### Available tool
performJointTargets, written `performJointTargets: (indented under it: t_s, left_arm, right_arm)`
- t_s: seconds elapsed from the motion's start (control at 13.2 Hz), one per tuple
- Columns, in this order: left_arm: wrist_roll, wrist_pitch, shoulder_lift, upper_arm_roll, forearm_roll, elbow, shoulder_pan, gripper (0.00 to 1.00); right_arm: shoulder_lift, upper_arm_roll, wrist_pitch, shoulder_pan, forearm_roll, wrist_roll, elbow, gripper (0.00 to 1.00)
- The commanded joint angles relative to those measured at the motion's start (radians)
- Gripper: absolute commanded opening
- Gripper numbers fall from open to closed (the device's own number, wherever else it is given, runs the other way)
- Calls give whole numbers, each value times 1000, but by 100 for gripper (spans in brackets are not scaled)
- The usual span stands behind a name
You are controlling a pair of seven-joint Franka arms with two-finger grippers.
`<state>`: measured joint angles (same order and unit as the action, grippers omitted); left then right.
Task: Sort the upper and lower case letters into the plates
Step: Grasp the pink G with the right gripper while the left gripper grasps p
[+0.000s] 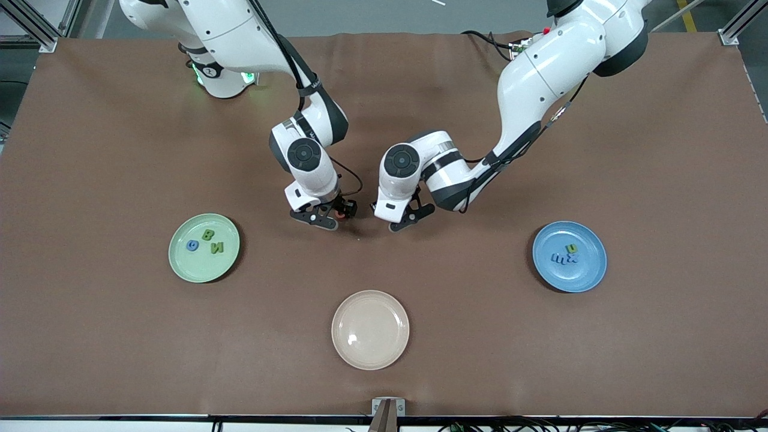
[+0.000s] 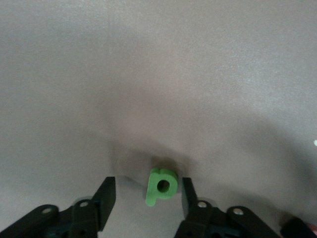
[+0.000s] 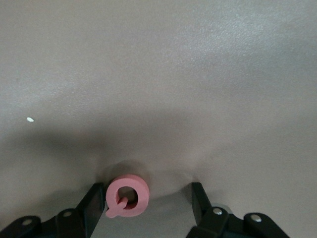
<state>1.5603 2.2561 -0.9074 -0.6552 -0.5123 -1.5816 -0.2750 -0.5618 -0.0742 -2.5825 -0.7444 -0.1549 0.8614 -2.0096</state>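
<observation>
Green letter: lying flat on the bench between the open fingers of the left tool (image 2: 148,198); green lowercase p (image 2: 160,186), not yet gripped, a gap on each side
Pink letter: pink Q (image 3: 127,197) flat on the bench inside the right tool (image 3: 145,204); close against one finger (image 3: 93,206), clear of the other; tool wide, nothing held
Handling, as a guess: small, thick, foam-like pieces, so light, slightly soft and unlikely to break; grippy rather than slippery; best pinched across the flat outer edges of the round bowl, not on the thin tail or stem, which could twist the piece
Risk: with the Q off-centre, closing may shove it sideways before the second finger meets it
Arm pose: both wrists bent down low over mid-bench, tools pointing at the cloth, side by side and near each other, left tool (image 1: 408,221), right tool (image 1: 324,219)
Mint green plate (image 1: 180,264): toward the right arm's end, holding three letters
Blue plate (image 1: 585,279): toward the left arm's end, holding a few letters
Cream plate (image 1: 370,329): nearer the front camera than both tools, bare
</observation>
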Motion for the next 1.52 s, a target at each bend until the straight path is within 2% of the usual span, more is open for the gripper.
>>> performJointTargets:
  t_s: [0.0,0.15,0.3,0.45,0.61,0.76,0.91,1.06,1.29,1.44]
  left_arm:
    - [11,-3,-5,20,14,40,-27,57]
    - [7,-3,-7,20,11,40,-32,57]
    - [4,-3,-7,37,8,40,-42,56]
    - [1,9,-19,55,5,41,-64,55]
    - [7,16,-19,66,6,40,-69,51]
    - [11,16,-18,66,12,40,-69,39]
    - [12,14,-18,66,12,40,-69,23]
    - [15,14,-10,65,12,40,-69,3]
    - [14,-35,33,60,12,38,-35,0]
    - [3,-117,103,52,12,38,44,0]
  right_arm:
    - [-12,-10,-8,-20,5,24,8,57]
    - [-12,-10,-7,-20,5,24,8,32]
    - [-12,-10,-4,-13,5,24,8,1]
    - [-7,-19,12,3,6,-13,18,0]
    - [35,-18,103,95,6,-149,47,0]
    - [95,-18,259,210,6,-328,89,0]
    - [137,-18,364,316,6,-508,106,0]
    - [158,-19,381,426,8,-710,100,0]
    - [145,-18,351,577,14,-947,95,0]
    - [117,-18,233,614,14,-1019,46,0]
